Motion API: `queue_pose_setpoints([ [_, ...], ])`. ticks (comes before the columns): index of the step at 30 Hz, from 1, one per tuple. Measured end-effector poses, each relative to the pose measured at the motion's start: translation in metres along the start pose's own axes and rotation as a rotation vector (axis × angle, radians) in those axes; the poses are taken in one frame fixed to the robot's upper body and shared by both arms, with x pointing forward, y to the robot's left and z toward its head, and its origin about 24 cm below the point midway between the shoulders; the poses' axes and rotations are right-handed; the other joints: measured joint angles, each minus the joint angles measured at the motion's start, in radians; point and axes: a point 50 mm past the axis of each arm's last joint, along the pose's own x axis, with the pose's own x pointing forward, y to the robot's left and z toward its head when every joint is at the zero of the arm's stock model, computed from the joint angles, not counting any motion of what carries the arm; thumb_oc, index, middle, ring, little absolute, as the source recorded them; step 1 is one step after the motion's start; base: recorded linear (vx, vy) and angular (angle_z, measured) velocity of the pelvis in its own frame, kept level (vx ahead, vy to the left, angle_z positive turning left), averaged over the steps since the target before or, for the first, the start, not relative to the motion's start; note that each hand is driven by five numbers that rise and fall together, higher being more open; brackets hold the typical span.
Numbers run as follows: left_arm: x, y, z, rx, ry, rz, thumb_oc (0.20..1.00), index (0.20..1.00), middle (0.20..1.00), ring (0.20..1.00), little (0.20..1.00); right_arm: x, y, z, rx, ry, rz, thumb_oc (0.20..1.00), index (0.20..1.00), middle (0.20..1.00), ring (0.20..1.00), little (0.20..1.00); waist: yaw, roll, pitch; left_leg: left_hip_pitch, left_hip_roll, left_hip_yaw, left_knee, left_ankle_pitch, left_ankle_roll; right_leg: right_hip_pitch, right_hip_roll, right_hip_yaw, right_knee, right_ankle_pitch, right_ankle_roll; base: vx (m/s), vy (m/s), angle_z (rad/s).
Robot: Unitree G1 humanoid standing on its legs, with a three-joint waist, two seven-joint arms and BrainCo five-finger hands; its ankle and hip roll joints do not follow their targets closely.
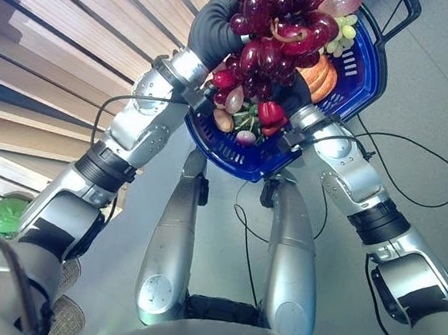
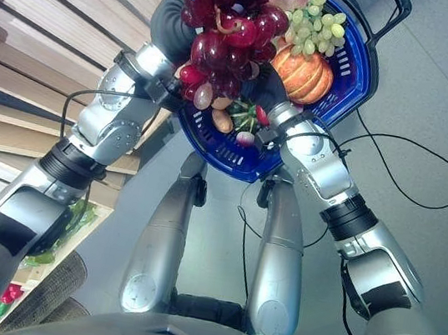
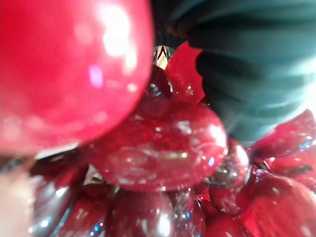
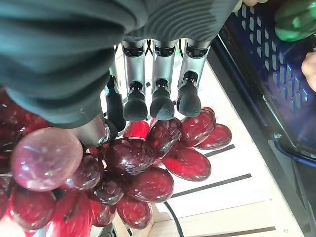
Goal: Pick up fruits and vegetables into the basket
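Observation:
A big bunch of red grapes is held up close over the blue basket. My left hand shows its dark cover at the bunch's left side, and the grapes press right up against it, hiding its fingers. The fingers of my right hand curl down with their dark tips on the red grapes, the thumb against them from the side. Below the bunch the basket holds an orange pumpkin, green grapes and several small fruits and vegetables.
Wooden slatted shelves run along the left. A green vegetable lies on a lower shelf, and a woven container stands at the bottom left. Grey floor spreads to the right of the basket.

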Motion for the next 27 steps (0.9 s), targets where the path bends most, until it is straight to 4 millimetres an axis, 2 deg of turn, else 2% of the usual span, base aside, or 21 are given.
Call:
queue_pose_setpoints([
  [5,-0.002,0.002,-0.001,-0.022,-0.013,0.066,0.2,0.2,0.2,0.2,0.2,0.0,-0.001,0.001,0.0,-0.005,-0.007,0.2,0.2,0.2,0.2,0.2,0.0,0.0,0.0,0.0,0.0,0.0,0.0,0.0,0.0,0.0,0.0,0.0,-0.001,0.0,0.0,0.0,0.0,0.0],
  [6,-0.002,0.002,0.0,-0.028,-0.023,0.086,0.548,0.548,0.548,0.548,0.548,0.0,-0.002,0.001,0.0,-0.007,-0.012,0.2,0.2,0.2,0.2,0.2,0.001,0.0,0.0,0.0,0.0,0.0,0.0,0.0,0.0,0.0,0.0,0.0,-0.001,0.0,0.0,0.0,0.0,0.0],
  [7,-0.002,0.003,0.0,-0.031,-0.029,0.113,1.0,1.0,1.0,1.0,1.0,0.0,-0.002,0.002,0.0,-0.01,-0.017,0.2,0.2,0.2,0.2,0.2,0.001,0.0,0.0,0.0,0.0,0.0,0.0,0.0,0.0,0.0,0.0,0.0,-0.001,0.0,0.0,0.0,0.0,0.0],
  [18,-0.007,0.014,0.0,-0.016,-0.031,0.29,1.0,1.0,1.0,1.0,1.0,-0.001,-0.004,0.002,0.002,-0.018,-0.035,0.2,0.2,0.2,0.2,0.2,0.005,0.0,0.0,0.0,-0.001,-0.001,0.0,0.0,0.0,0.0,-0.001,-0.001,0.0,0.0,0.0,0.0,0.0,0.0],
  [27,-0.009,0.019,0.002,0.008,-0.042,0.37,1.0,1.0,1.0,1.0,1.0,-0.001,-0.004,0.003,0.003,-0.024,-0.034,0.2,0.2,0.2,0.2,0.2,0.006,0.0,0.0,0.0,-0.003,-0.002,0.0,0.001,0.001,0.0,-0.003,-0.002,0.002,0.0,0.001,0.0,0.0,0.0],
])
